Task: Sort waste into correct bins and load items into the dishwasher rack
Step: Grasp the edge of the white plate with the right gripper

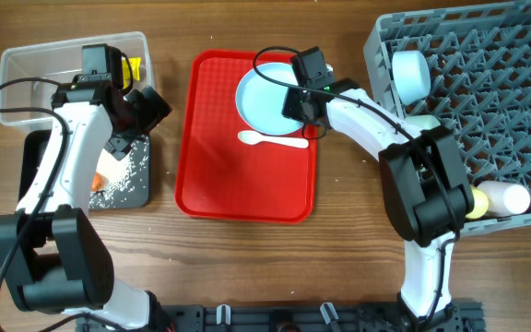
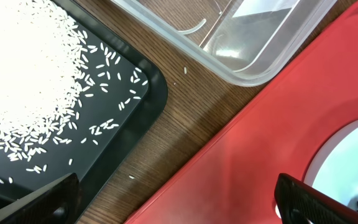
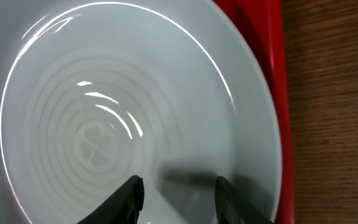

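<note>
Right claw (image 3: 179, 200): fingers (image 3: 129, 198) parted a moderate way with nothing between them, poised just above the plate, its shadow falling on the glaze.
Plate (image 3: 135, 106): pale blue and round, with a faint clover mark at its centre; it lies directly under the right claw and fills most of the wrist view.
Spoon (image 1: 272, 140): white plastic, lying flat just beside the plate's rim, on the robot's side of the right claw, handle pointing right.
Red tray (image 1: 238, 180): flat, carrying both plate and spoon; its right rim runs just beside the right claw.
Rack (image 1: 487, 101): large grey crate of upright pegs, to the right of the right claw.
Bowl (image 1: 411, 74): pale blue, standing on edge at the rack's left side.
Yellow cup (image 1: 477, 204): at the rack's near edge, beside a pale cup (image 1: 507, 196) lying on its side.
Left claw (image 2: 179, 208): spread wide and empty, hanging over the strip of bench (image 2: 179, 130) between black tray and red tray.
Black tray (image 2: 138, 115): to the left of the left claw.
Rice (image 2: 23, 81): heaped white on the black tray, with loose grains towards its rim and two on the bench.
Carrot (image 1: 95, 182): orange, at the rice's near-left edge.
Clear tub (image 2: 247, 68): beyond the left claw, one corner close to the red tray.
Yellow wrapper (image 1: 135, 66): in the tub's right end.
</note>
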You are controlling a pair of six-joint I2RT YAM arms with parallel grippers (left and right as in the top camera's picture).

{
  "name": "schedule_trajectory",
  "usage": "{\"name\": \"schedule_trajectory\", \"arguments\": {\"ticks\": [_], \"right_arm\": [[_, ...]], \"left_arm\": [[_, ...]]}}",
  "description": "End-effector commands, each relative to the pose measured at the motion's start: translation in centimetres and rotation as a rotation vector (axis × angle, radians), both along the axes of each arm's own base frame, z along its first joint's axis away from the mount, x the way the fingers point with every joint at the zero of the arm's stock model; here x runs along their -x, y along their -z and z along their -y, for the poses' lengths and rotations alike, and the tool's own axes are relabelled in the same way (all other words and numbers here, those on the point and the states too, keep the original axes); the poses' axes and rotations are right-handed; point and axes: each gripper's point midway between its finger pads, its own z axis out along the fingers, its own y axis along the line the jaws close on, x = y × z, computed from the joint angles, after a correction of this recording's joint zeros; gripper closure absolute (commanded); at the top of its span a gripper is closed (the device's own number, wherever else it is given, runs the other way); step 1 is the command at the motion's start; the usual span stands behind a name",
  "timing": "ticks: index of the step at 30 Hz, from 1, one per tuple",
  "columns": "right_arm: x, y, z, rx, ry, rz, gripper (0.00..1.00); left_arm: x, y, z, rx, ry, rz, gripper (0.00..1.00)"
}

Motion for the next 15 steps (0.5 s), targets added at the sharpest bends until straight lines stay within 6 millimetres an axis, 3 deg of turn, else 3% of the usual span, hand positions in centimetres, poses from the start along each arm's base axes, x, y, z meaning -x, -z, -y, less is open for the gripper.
{"name": "schedule_trajectory", "arguments": {"ticks": [1, 4, 5, 11, 15], "right_arm": [[0.4, -1.0, -0.5, -0.025, -0.016, -0.013, 0.47], [1.3, -4.4, -0.2, -0.038, 0.002, 0.0, 0.35], [1.6, -4.5, -0.2, -0.043, 0.023, -0.015, 0.31], [5.0, 0.3, -0.3, -0.104, 0.14, -0.213, 0.41], [5.8, 0.6, -0.2, -0.13, 0.207, -0.258, 0.44]], "left_arm": [[0.1, -0.2, -0.5, -0.024, 0.004, 0.004, 0.0], [0.1, -0.2, -0.6, -0.025, 0.004, 0.004, 0.0], [0.1, -0.2, -0.6, -0.025, 0.004, 0.004, 0.0], [0.1, -0.2, -0.6, -0.025, 0.004, 0.004, 0.0], [0.1, -0.2, -0.6, -0.025, 0.004, 0.004, 0.0]]}}
